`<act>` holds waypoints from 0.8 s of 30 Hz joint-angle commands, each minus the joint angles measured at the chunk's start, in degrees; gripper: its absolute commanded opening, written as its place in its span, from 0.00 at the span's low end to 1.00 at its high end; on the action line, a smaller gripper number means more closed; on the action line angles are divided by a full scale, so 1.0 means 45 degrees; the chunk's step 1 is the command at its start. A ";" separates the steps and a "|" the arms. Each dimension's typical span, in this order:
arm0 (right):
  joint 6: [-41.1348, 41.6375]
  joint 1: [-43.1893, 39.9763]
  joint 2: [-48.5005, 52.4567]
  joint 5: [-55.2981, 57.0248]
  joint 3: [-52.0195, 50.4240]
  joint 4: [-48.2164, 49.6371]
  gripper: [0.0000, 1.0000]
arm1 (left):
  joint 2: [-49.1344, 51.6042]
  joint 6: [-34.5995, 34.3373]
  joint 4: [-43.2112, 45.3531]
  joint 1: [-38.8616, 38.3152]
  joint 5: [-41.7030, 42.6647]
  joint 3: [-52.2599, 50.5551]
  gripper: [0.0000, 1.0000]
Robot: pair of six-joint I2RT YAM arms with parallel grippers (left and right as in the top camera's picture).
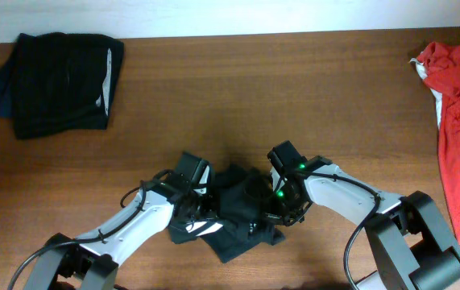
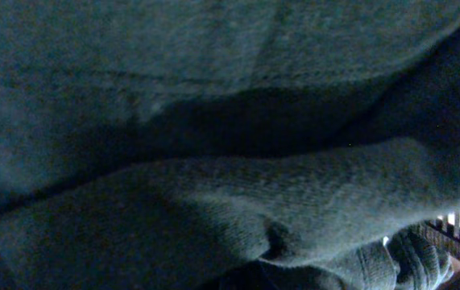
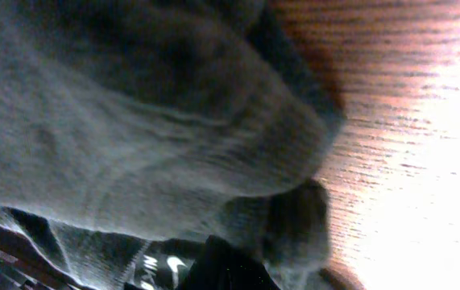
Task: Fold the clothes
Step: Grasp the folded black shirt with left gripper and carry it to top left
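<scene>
presently the left fingers [image 1: 194, 192] are buried in the left side of a dark crumpled garment [image 1: 234, 213], and the overhead view does not show whether they are spread, pressed together or pinching cloth. the left wrist view is filled by the same garment [image 2: 213, 201], with a thick rolled fold across the lower half, so the state of the fingers cannot be told there either.

the right fingers [image 1: 280, 198] are pushed into the right side of the garment. in the right wrist view the garment [image 3: 133, 121] covers most of the picture and hides the fingers; their state cannot be told. a small white logo [image 3: 162, 266] shows on the cloth at the lower edge, and bare tabletop [image 3: 407, 121] lies to the right of the fabric.

the garment lies bunched on the tabletop [image 1: 254, 97] at its near edge, in the middle, between the two arms, which come in from the lower left and lower right.

well apart from it, a folded black garment [image 1: 56, 80] lies at the far left corner. a red garment [image 1: 459, 121] lies loosely along the right edge.
</scene>
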 commanded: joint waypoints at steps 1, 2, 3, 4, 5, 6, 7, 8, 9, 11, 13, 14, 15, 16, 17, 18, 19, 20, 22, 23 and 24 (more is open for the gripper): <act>-0.0024 -0.0165 0.0112 0.0534 0.0078 -0.0097 0.04 | -0.0568 -0.0257 -0.1001 0.0432 -0.2089 0.0097 0.01; -0.0024 -0.0165 0.0097 0.0500 0.0151 -0.0126 0.04 | -0.1389 -0.0078 -0.1661 0.0432 -0.2093 0.0228 0.01; -0.0034 -0.0180 0.0010 0.0486 0.0442 -0.0437 0.04 | -0.2293 0.0117 -0.2293 0.0432 -0.2093 0.0316 0.01; -0.0335 -0.0189 -0.0136 0.0495 0.0991 -0.0937 0.09 | -0.3623 0.0146 -0.2963 0.0437 -0.2200 0.0321 0.05; -0.0622 -0.0330 -0.0228 0.0510 0.1627 -0.1481 0.22 | -0.4235 0.0141 -0.3288 0.0442 -0.2399 0.0321 0.16; -0.1078 -0.0675 -0.0238 0.0544 0.2380 -0.2181 0.64 | -0.5144 0.0136 -0.3925 0.0661 -0.2773 0.0321 0.60; -0.1705 -0.1292 -0.0238 0.0568 0.3162 -0.2909 0.84 | -0.5765 0.0131 -0.4473 0.1175 -0.2754 0.0321 0.78; -0.1977 -0.2351 -0.0238 0.1141 0.3993 -0.3793 0.99 | -0.6222 0.0136 -0.5353 0.2016 -0.2759 0.0316 0.78; -0.2045 -0.3517 -0.0238 0.1506 0.4566 -0.4328 0.99 | -0.6198 0.0141 -0.6173 0.2832 -0.2759 0.0228 0.84; -0.2035 -0.5508 -0.0233 0.1501 0.4741 -0.4537 0.99 | -0.5693 0.0175 -0.6222 0.3259 -0.2759 -0.0209 0.98; -0.2040 -0.6766 -0.0233 0.1506 0.4741 -0.5110 0.99 | -0.4299 0.0578 -0.5241 0.3599 -0.2477 -0.0403 0.99; -0.2040 -0.7121 -0.0233 0.1593 0.4741 -0.5110 0.99 | -0.3614 0.1666 -0.4391 0.3895 -0.1360 -0.0403 0.99; -0.2040 -0.7266 -0.0233 0.1870 0.4736 -0.5192 0.99 | -0.2676 0.1967 -0.3881 0.4250 -0.0325 -0.0403 0.99; -0.2040 -0.7266 -0.0233 0.2079 0.4741 -0.5251 0.99 | -0.1802 0.2093 -0.3604 0.4517 -0.0257 -0.0403 0.99; -0.2035 -0.7257 -0.0233 0.2079 0.4741 -0.5246 0.99 | -0.0845 0.2633 -0.3274 0.4736 -0.0092 -0.0403 0.99; -0.2040 -0.7257 -0.0233 0.2079 0.4741 -0.5236 0.99 | -0.0214 0.3283 -0.2890 0.4867 0.0418 -0.0403 0.99; -0.2035 -0.7257 -0.0233 0.2079 0.4741 -0.5183 0.99 | 0.0228 0.3342 -0.2579 0.4872 0.0976 -0.0403 0.94; -0.2035 -0.7257 -0.0233 0.2079 0.4741 -0.5178 0.99 | 0.0457 0.3342 -0.2341 0.4872 0.1379 -0.0403 0.78; -0.2035 -0.7257 -0.0233 0.2079 0.4741 -0.5178 0.99 | 0.0563 0.3332 -0.2137 0.4872 0.1549 -0.0350 0.14; -0.2035 -0.7257 -0.0233 0.2079 0.4741 -0.5173 0.99 | 0.0563 0.3332 -0.2030 0.4872 0.1360 -0.0126 0.01; -0.2035 -0.7257 -0.0233 0.2079 0.4741 -0.5149 0.99 | 0.0563 0.3327 -0.2016 0.4891 0.0816 0.0355 0.01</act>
